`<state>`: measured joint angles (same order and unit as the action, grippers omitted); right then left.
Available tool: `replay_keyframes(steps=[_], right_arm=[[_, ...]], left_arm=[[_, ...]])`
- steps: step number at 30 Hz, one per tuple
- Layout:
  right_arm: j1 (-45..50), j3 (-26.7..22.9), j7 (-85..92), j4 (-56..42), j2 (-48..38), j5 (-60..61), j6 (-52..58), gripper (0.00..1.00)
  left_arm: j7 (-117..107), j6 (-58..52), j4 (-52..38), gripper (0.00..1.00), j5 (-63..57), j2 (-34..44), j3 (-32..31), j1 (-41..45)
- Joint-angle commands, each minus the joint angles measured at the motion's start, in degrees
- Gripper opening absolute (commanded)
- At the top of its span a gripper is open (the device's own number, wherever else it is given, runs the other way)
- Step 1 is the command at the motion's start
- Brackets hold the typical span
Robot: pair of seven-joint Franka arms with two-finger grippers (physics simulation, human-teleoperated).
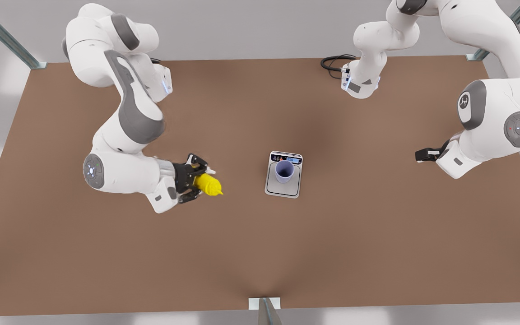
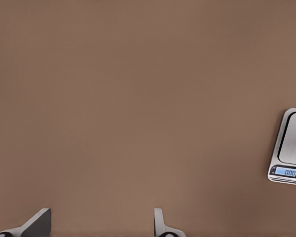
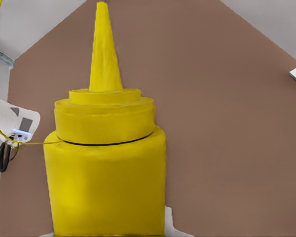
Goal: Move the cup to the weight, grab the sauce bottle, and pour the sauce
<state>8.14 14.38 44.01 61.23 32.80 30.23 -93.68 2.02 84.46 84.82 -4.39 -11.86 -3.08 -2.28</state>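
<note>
The lavender-blue cup stands upright on the weight, a silver scale near the table's middle. The weight also appears in the left wrist view, its blue display lit. The yellow sauce bottle sits at the front view's left, well apart from the weight. My right gripper is shut on its body, with the nozzle pointing toward the cup. In the right wrist view the sauce bottle looms close, nozzle away from the camera. My left gripper waits open at the front view's right, its fingers apart over bare table.
The brown table stretches wide around the weight. A black cable loops at the back beside an arm's base. Metal frame posts stand at the table's edges and corners.
</note>
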Motion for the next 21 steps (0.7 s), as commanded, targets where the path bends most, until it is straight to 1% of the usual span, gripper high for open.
replay_keyframes(steps=[1,3,4,7,10,16,18,21], right_arm=[[-0.8,0.0,1.5,0.0,0.1,0.8,0.2,0.51],[-5.7,0.0,9.7,0.1,0.3,6.3,1.1,0.51],[-7.6,0.0,13.6,2.0,0.5,9.9,1.2,0.51],[-14.2,-0.1,28.7,7.7,0.9,15.2,1.9,0.51],[-17.2,-0.1,37.6,8.4,4.4,21.2,2.8,0.51],[-18.8,-0.1,47.9,10.4,5.8,26.4,2.7,0.51],[-22.1,-0.1,57.2,14.1,5.9,27.2,2.7,0.51],[-24.8,-0.1,65.1,14.7,6.9,28.3,2.7,0.52]], left_arm=[[0.0,0.0,0.0,1.0,0.0,0.0,0.0,0.0],[0.0,0.0,0.0,1.0,0.0,0.0,0.0,0.0],[0.0,0.0,0.0,1.0,0.0,0.0,0.0,0.0],[-0.1,0.0,0.0,1.0,0.0,-0.4,0.0,0.0],[-0.1,0.0,0.0,1.0,0.0,-0.3,0.0,0.1],[-0.1,0.0,0.0,1.0,0.0,-0.3,0.0,0.1],[-0.1,0.0,0.0,1.0,0.0,-0.3,0.0,0.1],[-0.1,0.0,0.0,1.0,0.0,-0.3,0.0,0.1]])
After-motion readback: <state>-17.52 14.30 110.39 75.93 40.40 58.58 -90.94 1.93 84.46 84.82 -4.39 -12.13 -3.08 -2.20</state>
